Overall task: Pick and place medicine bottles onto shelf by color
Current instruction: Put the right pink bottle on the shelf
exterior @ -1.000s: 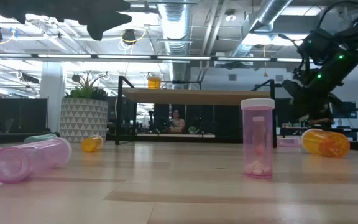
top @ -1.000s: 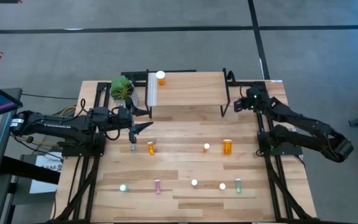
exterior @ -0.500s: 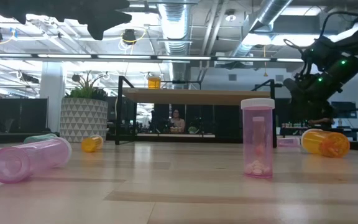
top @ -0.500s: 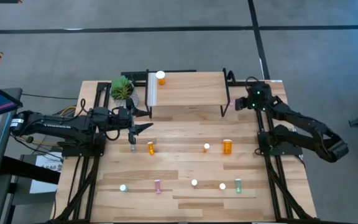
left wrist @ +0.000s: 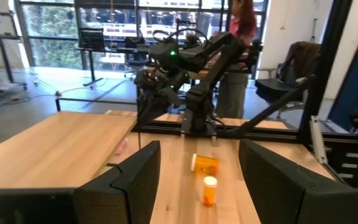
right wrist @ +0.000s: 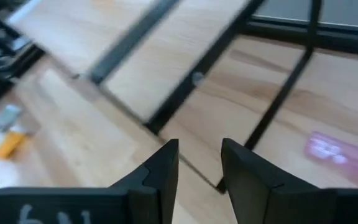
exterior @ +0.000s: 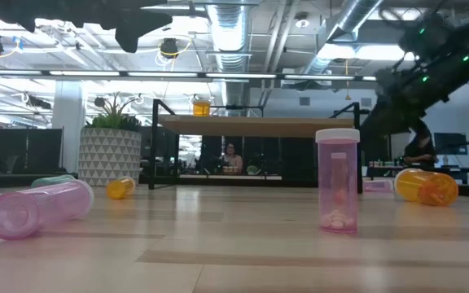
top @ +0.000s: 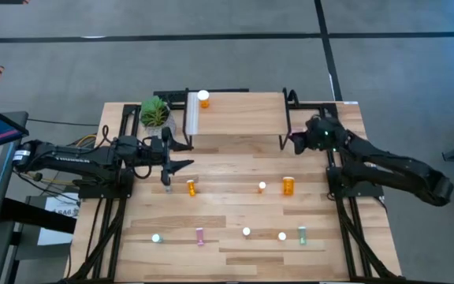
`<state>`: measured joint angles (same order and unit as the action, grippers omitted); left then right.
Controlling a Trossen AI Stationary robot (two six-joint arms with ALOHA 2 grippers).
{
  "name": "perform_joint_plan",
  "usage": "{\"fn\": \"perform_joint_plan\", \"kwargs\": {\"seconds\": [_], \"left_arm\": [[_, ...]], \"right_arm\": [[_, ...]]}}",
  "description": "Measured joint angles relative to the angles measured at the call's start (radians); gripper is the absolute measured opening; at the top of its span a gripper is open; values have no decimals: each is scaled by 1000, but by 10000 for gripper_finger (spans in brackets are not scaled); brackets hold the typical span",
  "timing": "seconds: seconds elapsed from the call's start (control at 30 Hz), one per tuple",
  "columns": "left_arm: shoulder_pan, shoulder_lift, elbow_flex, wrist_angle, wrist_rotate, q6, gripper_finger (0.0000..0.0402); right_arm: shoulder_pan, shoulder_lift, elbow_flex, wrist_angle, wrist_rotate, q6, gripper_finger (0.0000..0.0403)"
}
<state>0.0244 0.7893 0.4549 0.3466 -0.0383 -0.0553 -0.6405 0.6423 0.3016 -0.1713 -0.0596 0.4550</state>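
Overhead: a plank table [top: 235,170] carried the shelf [top: 235,113] at its far edge, between two dark arms.
Shelf: a low light-wood platform on black legs, with a white strip [top: 194,114] at its left end.
On the shelf: one orange bottle [top: 203,99] stood at the far left corner, beside the strip.
Left gripper: the left gripper [top: 176,164] hung over the table just near the shelf's left end, fingers spread with nothing between them; the left wrist view showed the same gap [left wrist: 199,180].
Right gripper: the right gripper [top: 296,140] hovered by the shelf's right legs, fingers parted a little and empty, as the right wrist view showed [right wrist: 199,163].
Mid-table bottles: a small orange bottle [top: 191,187] lay right of the left gripper; a larger orange one [top: 288,186] lay farther right, with a white cap [top: 262,186] just left of it.
Near row: a teal bottle [top: 156,237], a pink bottle [top: 199,236], two white-capped bottles [top: 246,232] [top: 282,236] and a green bottle [top: 302,235] lined the near side.
Pink stray: a pink bottle [right wrist: 339,151] lay on the table by the shelf's right legs.
Plant: a potted plant [top: 154,112] sat left of the shelf.
Background: a person [left wrist: 238,56] stood beyond the table.
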Motion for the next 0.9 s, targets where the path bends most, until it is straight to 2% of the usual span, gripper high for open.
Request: {"fn": "perform_joint_plan", "kwargs": {"seconds": [0.17, 0.33, 0.47, 0.73, 0.9], "left_arm": [[-38, 57, 21, 3, 1, -1, 206], [-47, 150, 65, 1, 1, 3, 206], [-49, 218, 102, 3, 28, 3, 206], [-68, 259, 144, 5, 42, 26, 206], [-92, 257, 145, 2, 43, 29, 206]], "right_arm": [[164, -152, 0, -55, 88, 41, 144], [300, -262, 0, -132, 274, 51, 145], [386, -336, 0, -147, 306, 48, 144], [626, -346, -1, -58, 306, -47, 145], [783, -257, 0, 76, 343, -125, 146]]}}
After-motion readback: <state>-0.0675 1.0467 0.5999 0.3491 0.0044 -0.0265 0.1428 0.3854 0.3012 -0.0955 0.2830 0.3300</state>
